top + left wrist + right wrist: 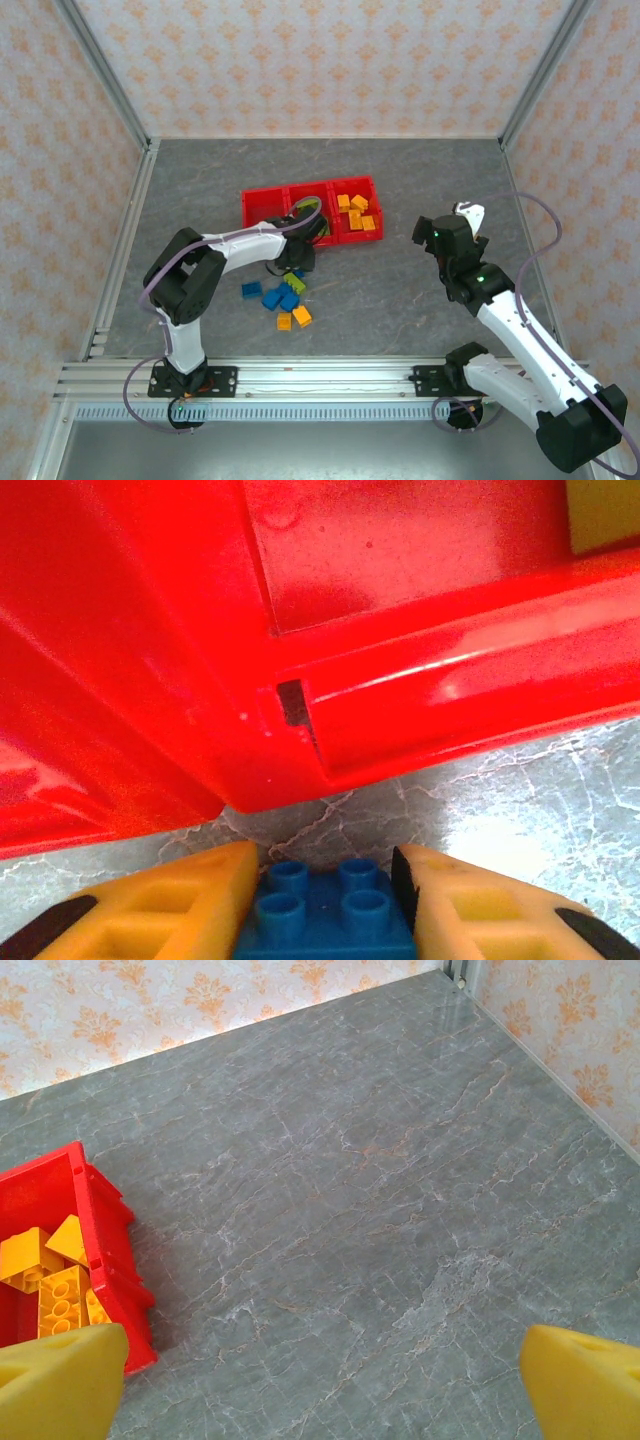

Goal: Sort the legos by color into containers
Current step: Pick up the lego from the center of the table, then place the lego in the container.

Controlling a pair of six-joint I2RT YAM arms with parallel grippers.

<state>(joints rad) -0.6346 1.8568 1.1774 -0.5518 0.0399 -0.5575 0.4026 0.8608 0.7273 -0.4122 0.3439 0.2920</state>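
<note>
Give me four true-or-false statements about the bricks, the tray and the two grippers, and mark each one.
1. The left gripper has a blue brick between its fingers. True.
2. The right gripper is holding an orange brick. False: its jaws stand wide open with nothing between them, over the table.
3. The right-hand compartment of the red tray holds orange bricks. True.
4. Every brick is already in the tray. False: loose bricks in blue, green and orange lie on the table in front of it.
</note>
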